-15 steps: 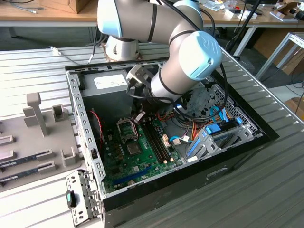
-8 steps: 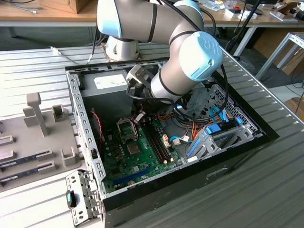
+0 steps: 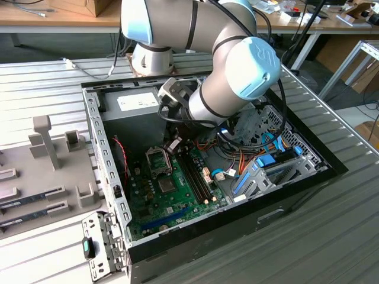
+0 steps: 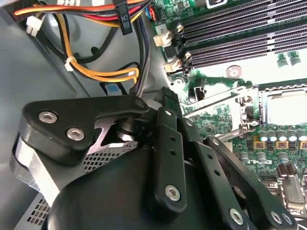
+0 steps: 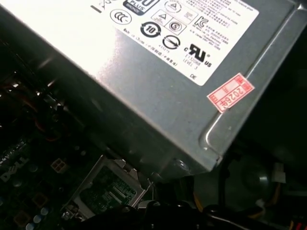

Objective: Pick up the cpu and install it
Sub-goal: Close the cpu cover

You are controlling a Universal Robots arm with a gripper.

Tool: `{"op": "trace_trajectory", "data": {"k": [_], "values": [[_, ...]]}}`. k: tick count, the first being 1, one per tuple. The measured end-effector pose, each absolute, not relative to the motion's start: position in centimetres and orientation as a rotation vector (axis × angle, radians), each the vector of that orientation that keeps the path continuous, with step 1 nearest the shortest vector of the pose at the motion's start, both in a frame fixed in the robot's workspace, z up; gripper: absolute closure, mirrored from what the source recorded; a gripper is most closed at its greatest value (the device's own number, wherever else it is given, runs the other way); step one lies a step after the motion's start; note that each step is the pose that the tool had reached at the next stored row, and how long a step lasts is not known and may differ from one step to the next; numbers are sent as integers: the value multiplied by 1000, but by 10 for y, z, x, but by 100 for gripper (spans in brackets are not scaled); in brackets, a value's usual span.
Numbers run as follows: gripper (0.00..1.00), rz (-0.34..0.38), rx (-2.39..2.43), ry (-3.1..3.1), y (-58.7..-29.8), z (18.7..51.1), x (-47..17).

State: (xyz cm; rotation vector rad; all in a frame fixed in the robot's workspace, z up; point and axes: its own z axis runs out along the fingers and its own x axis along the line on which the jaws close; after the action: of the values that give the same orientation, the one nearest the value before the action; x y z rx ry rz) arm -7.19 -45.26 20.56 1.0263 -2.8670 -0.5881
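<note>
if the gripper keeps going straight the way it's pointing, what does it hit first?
Most likely the motherboard near the CPU socket: the gripper points down into the case just beside it. Depth is unclear.

Open computer case with green motherboard, grey power supply, bundled coloured cables.

Silver-grey tubular arm with pale blue joint caps, black cables alongside; black gripper linkages studded with silver screws
</note>
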Motion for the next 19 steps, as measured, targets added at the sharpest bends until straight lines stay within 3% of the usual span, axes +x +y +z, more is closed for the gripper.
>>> {"op": "trace_trajectory", "data": {"k": [19], "values": [[89,-632,1030,-2867,-464,207,-76]]}}
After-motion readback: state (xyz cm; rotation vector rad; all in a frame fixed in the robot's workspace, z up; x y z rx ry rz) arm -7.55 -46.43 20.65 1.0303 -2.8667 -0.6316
